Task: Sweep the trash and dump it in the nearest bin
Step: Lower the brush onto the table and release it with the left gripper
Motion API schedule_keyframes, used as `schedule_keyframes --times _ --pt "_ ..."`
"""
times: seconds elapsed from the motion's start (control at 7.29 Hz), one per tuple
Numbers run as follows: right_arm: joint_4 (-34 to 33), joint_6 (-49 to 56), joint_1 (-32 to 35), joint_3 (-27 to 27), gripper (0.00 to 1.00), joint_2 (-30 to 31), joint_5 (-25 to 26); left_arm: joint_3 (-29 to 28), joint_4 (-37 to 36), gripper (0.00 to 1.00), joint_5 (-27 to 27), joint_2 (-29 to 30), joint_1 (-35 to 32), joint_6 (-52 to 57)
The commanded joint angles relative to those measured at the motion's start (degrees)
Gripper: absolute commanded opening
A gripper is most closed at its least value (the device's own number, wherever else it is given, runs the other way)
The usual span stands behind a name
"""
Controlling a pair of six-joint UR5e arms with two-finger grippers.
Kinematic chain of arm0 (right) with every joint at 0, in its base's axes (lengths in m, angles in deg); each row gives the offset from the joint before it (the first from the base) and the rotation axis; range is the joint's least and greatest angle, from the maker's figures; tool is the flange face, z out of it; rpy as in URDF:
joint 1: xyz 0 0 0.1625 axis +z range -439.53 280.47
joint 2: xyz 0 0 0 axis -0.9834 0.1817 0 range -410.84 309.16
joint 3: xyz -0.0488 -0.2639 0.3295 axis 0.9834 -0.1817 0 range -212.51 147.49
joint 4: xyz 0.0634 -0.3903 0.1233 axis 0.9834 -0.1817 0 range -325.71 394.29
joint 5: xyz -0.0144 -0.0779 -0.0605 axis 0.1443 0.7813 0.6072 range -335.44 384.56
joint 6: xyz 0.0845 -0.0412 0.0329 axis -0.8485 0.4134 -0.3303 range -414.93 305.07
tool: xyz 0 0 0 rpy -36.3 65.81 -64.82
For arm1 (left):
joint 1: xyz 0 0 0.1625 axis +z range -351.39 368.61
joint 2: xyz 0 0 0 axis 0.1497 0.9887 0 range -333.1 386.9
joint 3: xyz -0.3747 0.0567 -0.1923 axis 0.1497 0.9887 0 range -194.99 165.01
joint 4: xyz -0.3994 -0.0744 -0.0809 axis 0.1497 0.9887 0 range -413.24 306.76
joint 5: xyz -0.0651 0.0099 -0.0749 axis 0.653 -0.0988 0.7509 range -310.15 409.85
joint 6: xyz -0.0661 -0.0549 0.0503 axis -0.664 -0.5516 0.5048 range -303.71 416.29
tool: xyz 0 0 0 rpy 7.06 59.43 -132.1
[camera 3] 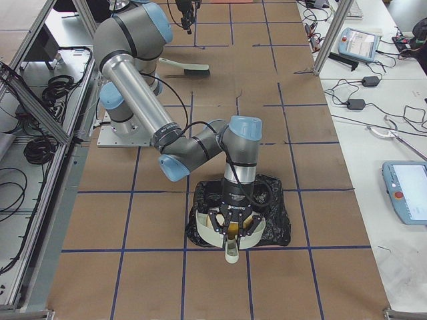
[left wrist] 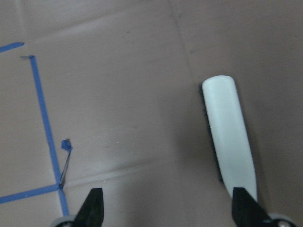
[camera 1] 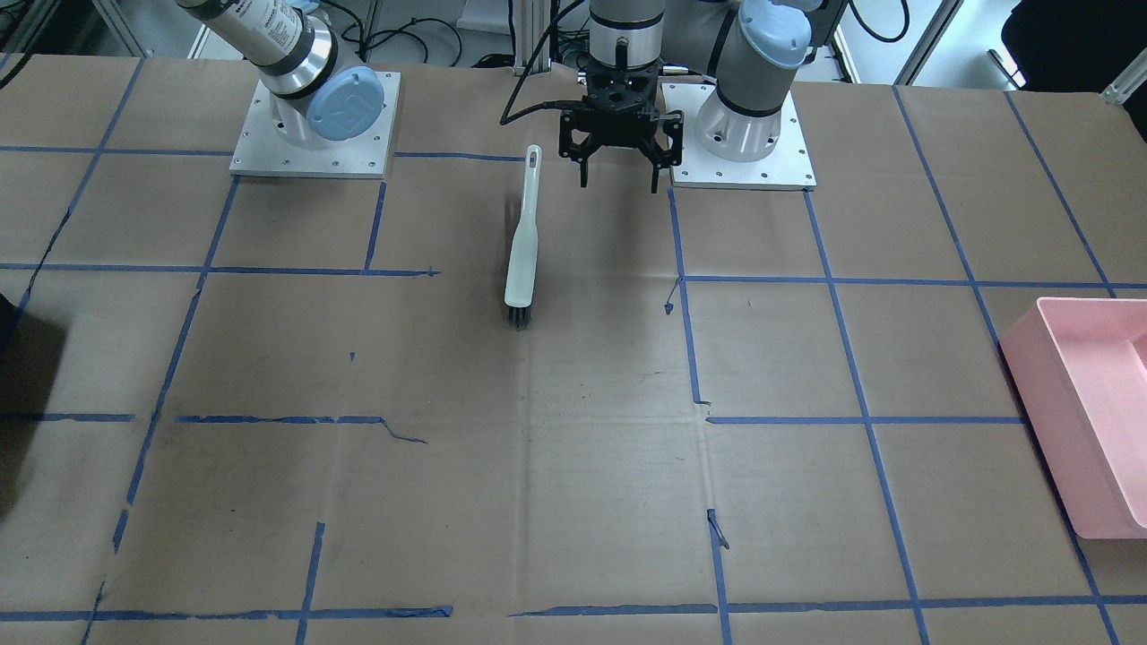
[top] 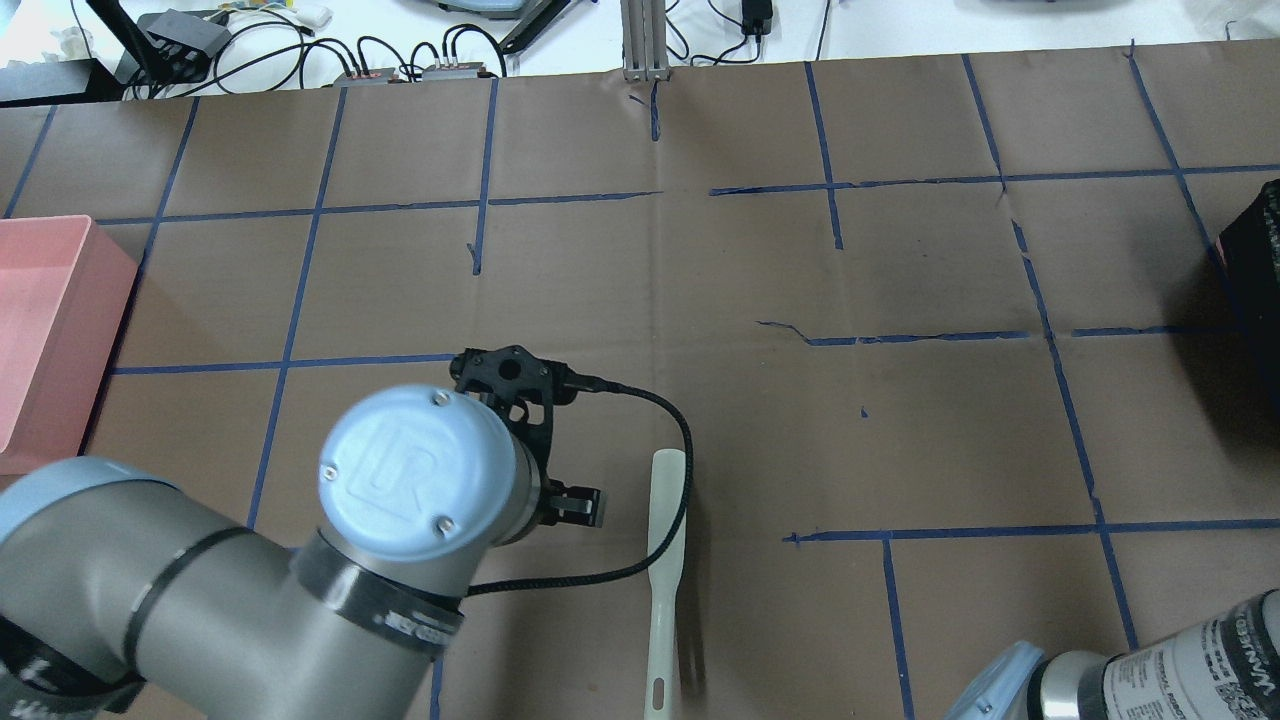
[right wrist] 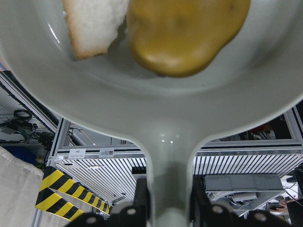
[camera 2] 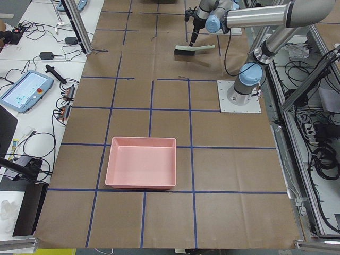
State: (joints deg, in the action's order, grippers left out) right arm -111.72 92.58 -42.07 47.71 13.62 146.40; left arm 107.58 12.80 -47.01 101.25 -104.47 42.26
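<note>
In the right wrist view a white dustpan (right wrist: 165, 123) holds a yellow-brown lump (right wrist: 187, 33) and one torn piece of white bread (right wrist: 92, 26). My right gripper (right wrist: 168, 203) is shut on the pan's handle. Seen from the exterior right, the dustpan (camera 3: 207, 233) hangs over a black bag-lined bin (camera 3: 273, 200). A white hand brush (camera 1: 522, 242) lies flat on the table near the robot's base. My left gripper (camera 1: 620, 179) hovers open just beside the brush (left wrist: 229, 137), holding nothing.
A pink bin (camera 1: 1084, 421) stands at the table's end on my left. The black bin (top: 1255, 260) sits at the opposite end. Brown paper with blue tape lines covers the table (camera 1: 538, 466). Both arm bases are bolted along the robot's edge.
</note>
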Motion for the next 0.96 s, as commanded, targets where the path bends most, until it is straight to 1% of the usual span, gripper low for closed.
schedule_keyframes --times 0.0,0.14,0.27,0.41,0.55,0.69,0.82 --pt "-1.82 0.06 0.93 1.52 0.07 0.93 0.07 -6.88 13.36 0.94 3.08 -2.80 11.59 6.78" --pt "-1.82 0.06 1.99 1.69 0.08 1.11 0.85 -8.21 15.77 0.94 3.25 -3.85 16.52 13.17" --pt "-1.82 0.06 2.17 1.69 0.08 0.94 1.12 -8.83 18.75 0.94 3.26 -5.34 21.01 16.46" --pt "-1.91 0.06 2.17 1.52 0.08 0.94 1.12 -9.88 20.61 0.94 3.52 -6.14 24.71 16.66" --pt "-1.91 0.06 2.17 1.52 0.08 1.02 1.12 -12.42 21.49 0.95 5.52 -6.06 25.79 16.41" --pt "-1.91 0.14 2.26 1.43 0.08 1.11 1.12 -13.75 22.63 0.95 5.89 -5.71 25.80 16.40" --pt "-1.91 0.14 2.26 1.34 0.08 1.20 1.12 -13.41 22.56 0.95 8.33 -7.01 25.80 16.32"
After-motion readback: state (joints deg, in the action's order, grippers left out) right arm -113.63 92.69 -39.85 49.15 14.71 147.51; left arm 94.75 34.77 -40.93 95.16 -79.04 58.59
